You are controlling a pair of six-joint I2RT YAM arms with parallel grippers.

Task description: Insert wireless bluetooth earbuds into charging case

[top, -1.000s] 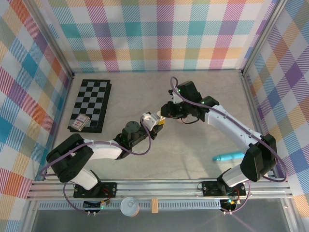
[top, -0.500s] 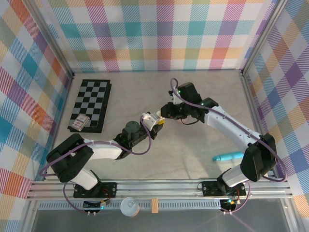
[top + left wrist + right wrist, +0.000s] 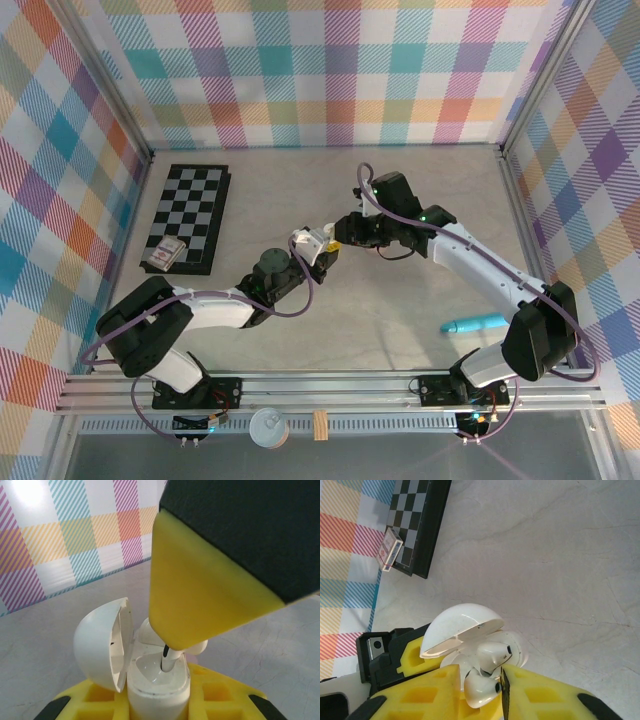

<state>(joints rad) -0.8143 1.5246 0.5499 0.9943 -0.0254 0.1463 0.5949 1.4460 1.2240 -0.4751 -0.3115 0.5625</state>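
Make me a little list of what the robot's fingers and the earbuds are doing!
Left fingers: shut on the white case, lid open
Right fingers: around a white earbud, its stem dipping into the case
Already in case: another white earbud
Off to the side: chessboard, turquoise tube

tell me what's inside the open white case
One white earbud sits in the case; a second earbud is at its mouth, between the fingers of the right gripper, stem down in a socket. The socket bottoms are hidden by the buds and a yellow finger.
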